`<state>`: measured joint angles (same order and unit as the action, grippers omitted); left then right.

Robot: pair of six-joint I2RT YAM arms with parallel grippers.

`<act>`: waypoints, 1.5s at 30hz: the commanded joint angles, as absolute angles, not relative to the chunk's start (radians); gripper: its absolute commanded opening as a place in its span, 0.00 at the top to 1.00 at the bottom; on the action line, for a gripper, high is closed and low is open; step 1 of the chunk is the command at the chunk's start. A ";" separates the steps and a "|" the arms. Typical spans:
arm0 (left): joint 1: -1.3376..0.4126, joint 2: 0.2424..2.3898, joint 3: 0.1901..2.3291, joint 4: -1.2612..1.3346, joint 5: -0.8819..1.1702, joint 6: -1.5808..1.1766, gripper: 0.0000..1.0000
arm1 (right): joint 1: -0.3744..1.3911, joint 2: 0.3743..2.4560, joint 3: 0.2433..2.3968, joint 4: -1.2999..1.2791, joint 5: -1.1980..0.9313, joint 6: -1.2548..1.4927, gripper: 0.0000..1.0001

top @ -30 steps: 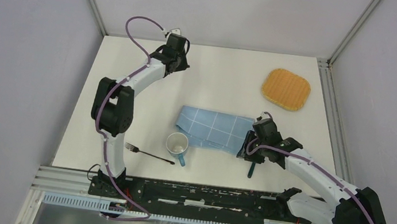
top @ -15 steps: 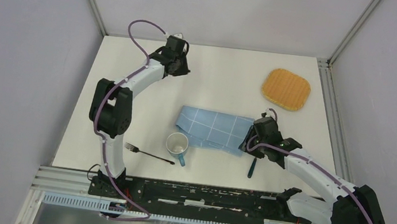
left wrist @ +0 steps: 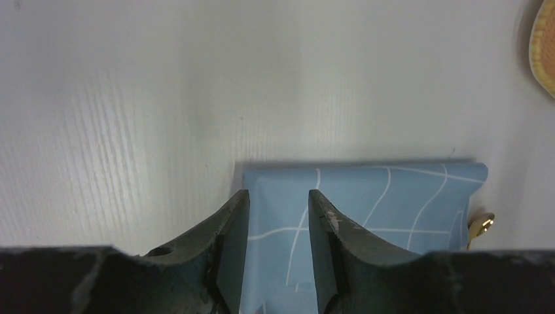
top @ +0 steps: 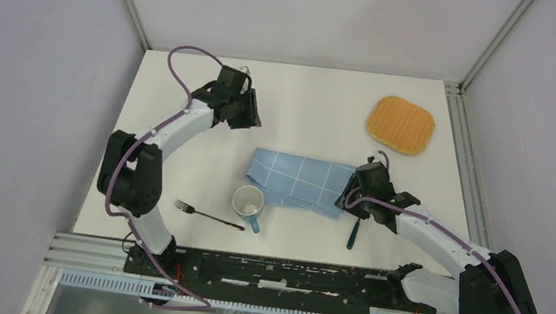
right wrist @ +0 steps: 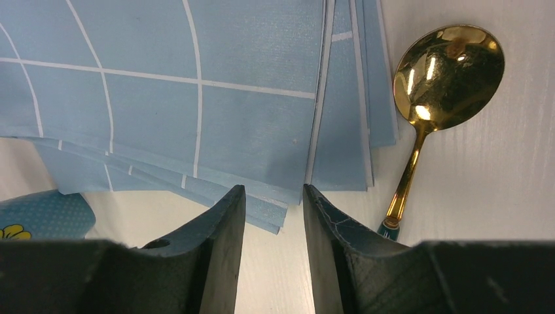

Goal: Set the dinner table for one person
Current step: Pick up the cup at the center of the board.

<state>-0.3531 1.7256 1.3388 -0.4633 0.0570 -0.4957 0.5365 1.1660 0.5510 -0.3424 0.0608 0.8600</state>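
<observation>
the table (top: 306, 104) fills the scene; the folded cloth (top: 300, 180) lies at its centre, the mug (top: 248, 202) just beside the cloth's near left corner, the fork (top: 206, 215) left of the mug, the spoon (right wrist: 448, 69) just right of the cloth, the mat (top: 401, 124) far right; the left gripper (left wrist: 278, 196) is seen parted and empty, above bare table beyond the cloth's left end; the right gripper (right wrist: 273, 190), likewise parted and empty, is held over the cloth's near right edge; the cloth is probably to be spread; each end should be pinched through all layers, clear of the spoon, and drawn out evenly.
</observation>
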 commanded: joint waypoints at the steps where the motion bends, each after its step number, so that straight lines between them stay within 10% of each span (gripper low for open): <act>1: -0.355 1.640 1.252 -0.419 0.166 -0.494 0.55 | 0.530 1.168 0.553 -0.297 0.060 0.858 0.56; 27: -0.215 1.530 1.049 -0.231 0.079 -0.617 0.62 | 0.782 1.634 1.480 -0.819 -0.006 0.384 0.60; 45: -0.163 1.503 1.007 -0.230 0.113 -0.610 0.62 | 1.042 1.706 1.526 -0.871 -0.039 0.398 0.59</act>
